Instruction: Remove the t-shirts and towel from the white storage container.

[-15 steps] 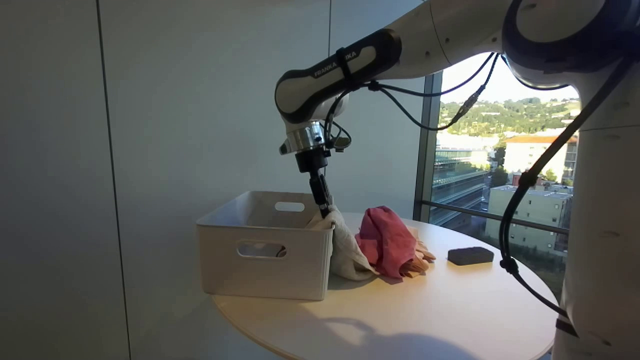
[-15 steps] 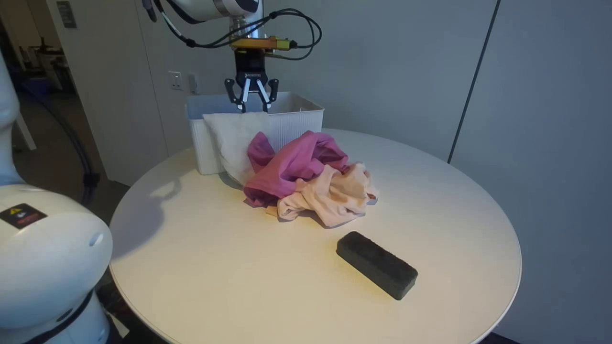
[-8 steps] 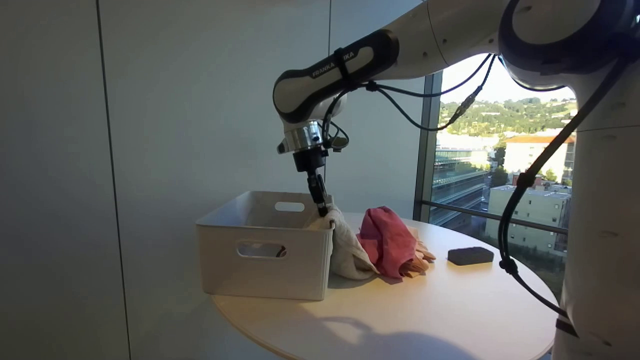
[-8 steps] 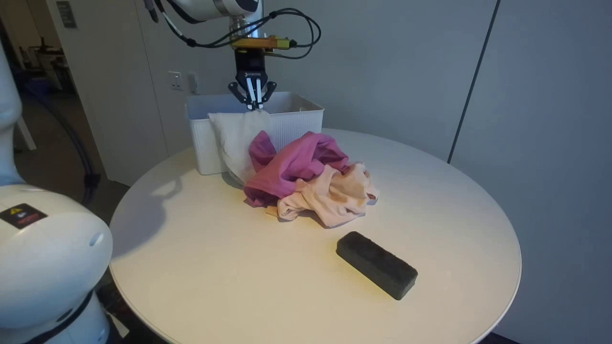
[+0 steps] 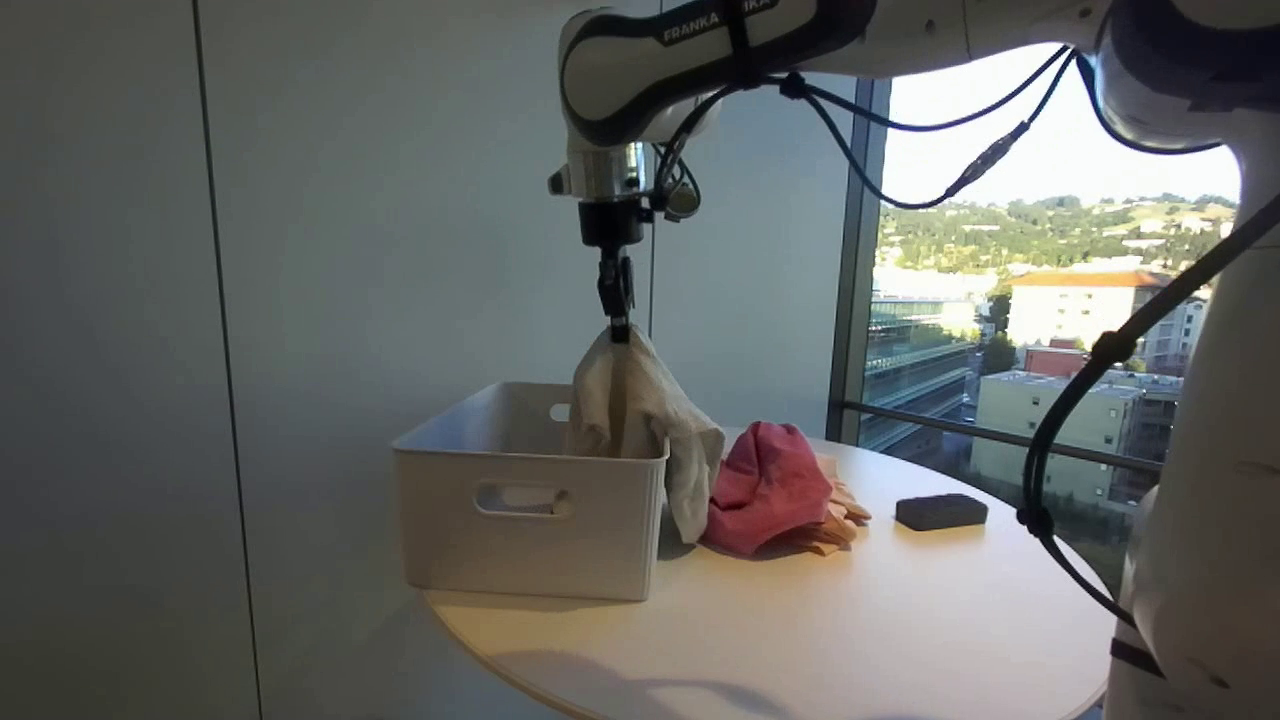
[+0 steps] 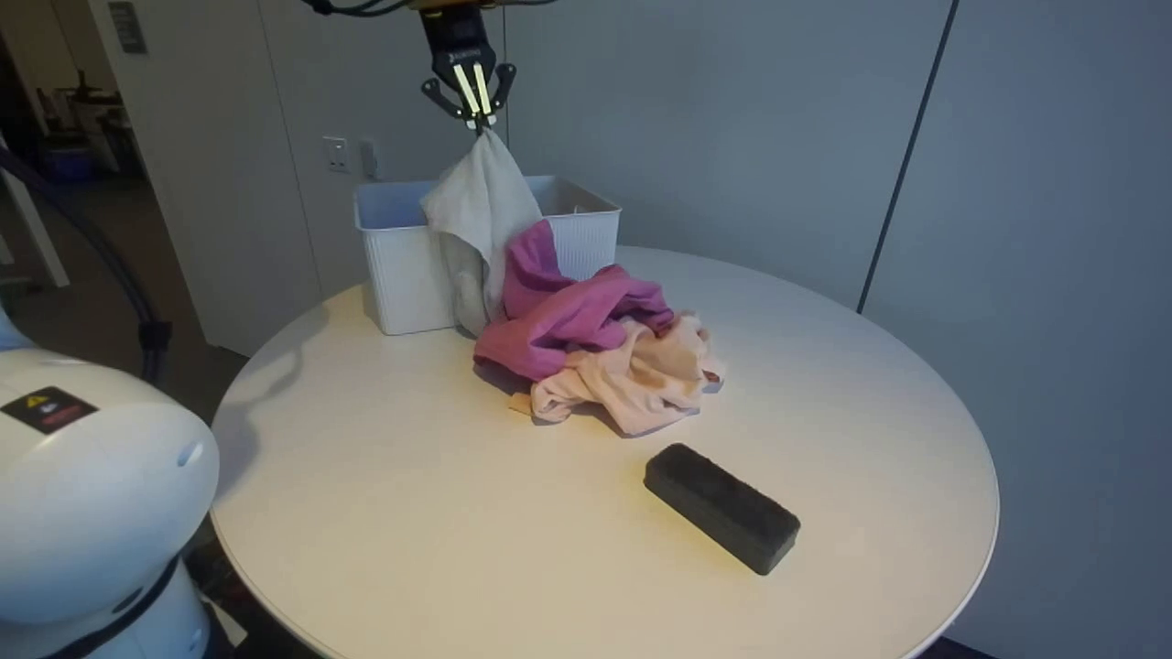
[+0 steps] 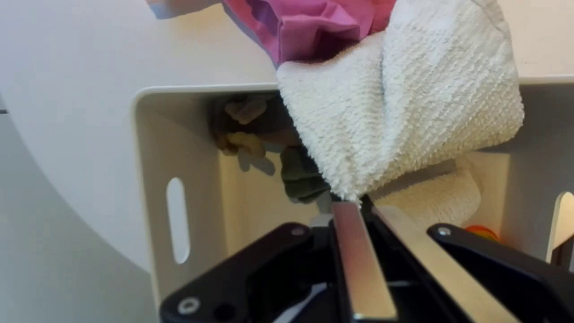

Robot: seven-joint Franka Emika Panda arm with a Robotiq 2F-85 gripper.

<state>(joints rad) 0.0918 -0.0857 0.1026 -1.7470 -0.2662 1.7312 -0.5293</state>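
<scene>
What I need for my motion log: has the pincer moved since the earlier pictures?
Yes, mainly upward: in both exterior views, the pincer is clearly higher against the unmoved white storage container, with the towel in its grip.

Near the top of an exterior view, you can read "FRANKA" on the arm [image 5: 830, 35], and "KA" past the strap [image 5: 738, 45]. In an exterior view, a sticker [image 6: 49, 410] on the base [image 6: 101, 494] at left shows you a yellow triangle; marks on the gripper [image 6: 481, 126] and the upper-left wall plate [image 6: 126, 27] are too small to read.
</scene>
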